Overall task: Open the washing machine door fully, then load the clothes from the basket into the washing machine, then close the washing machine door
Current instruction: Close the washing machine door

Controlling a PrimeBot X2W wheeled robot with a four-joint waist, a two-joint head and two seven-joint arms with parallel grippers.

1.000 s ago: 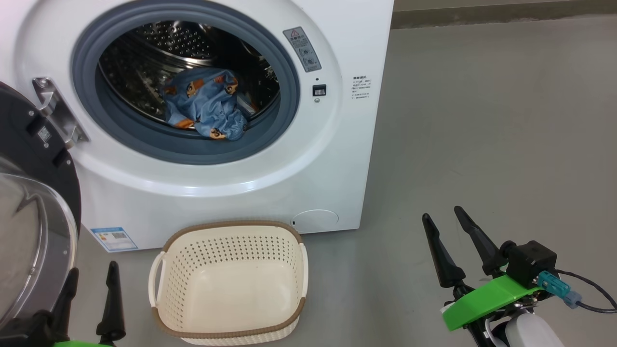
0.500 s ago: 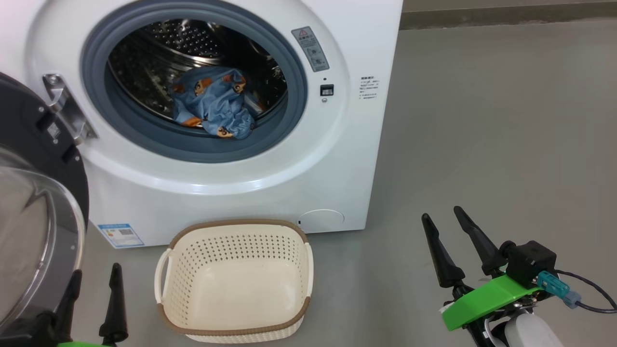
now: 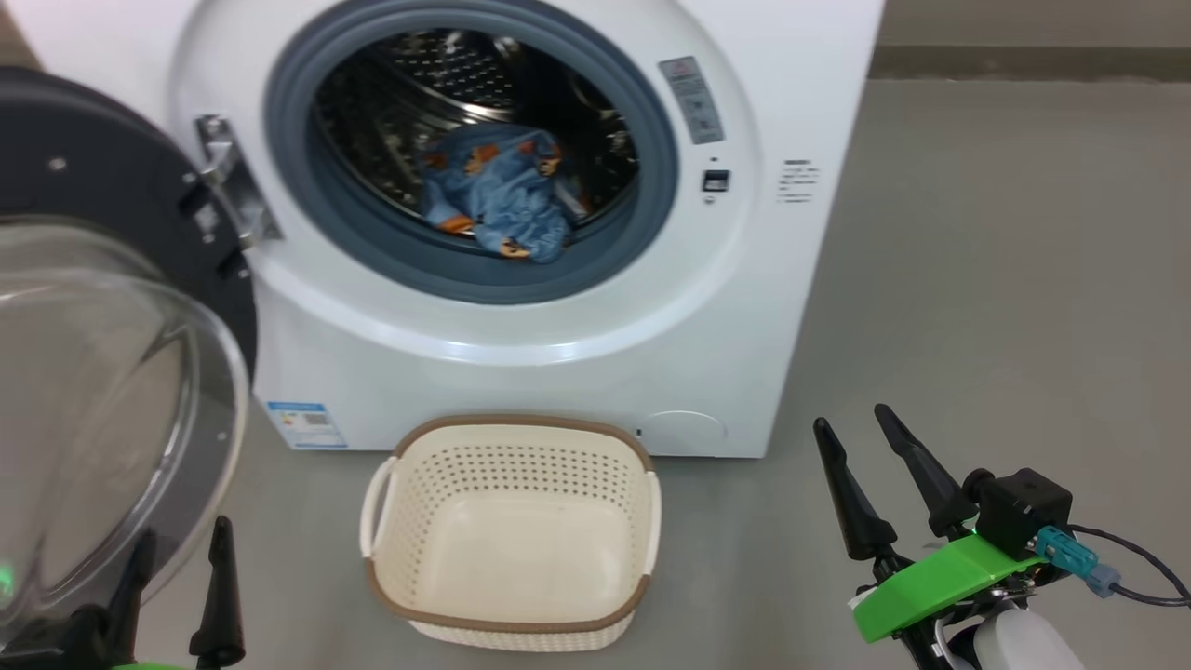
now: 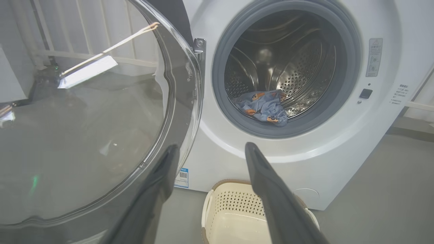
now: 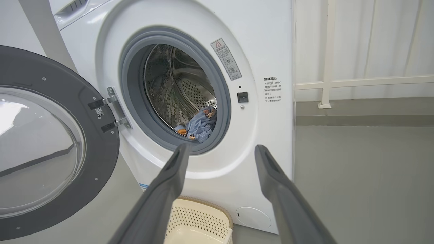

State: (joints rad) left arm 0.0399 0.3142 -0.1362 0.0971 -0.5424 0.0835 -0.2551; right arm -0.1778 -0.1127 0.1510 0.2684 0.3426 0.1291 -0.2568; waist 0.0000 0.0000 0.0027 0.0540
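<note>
My left gripper (image 3: 182, 535) and right gripper (image 3: 851, 419) both stand wide open, holding nothing. The light blue bear-print fabric clothes (image 3: 502, 200) lie inside the big white washing machine (image 3: 521, 372), ahead of and above both grippers. The small cream perforated plastic basket (image 3: 512, 423) between them looks empty. Closing comes next, I judge. The large round glossy black door (image 3: 102, 400) with its bulging glass window hangs open just ahead-left of the left gripper, well apart from the right. The left gripper is therefore nearer to swing it rightward.

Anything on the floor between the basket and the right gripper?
No. In the head view only bare grey floor lies between the basket and the right gripper.
</note>
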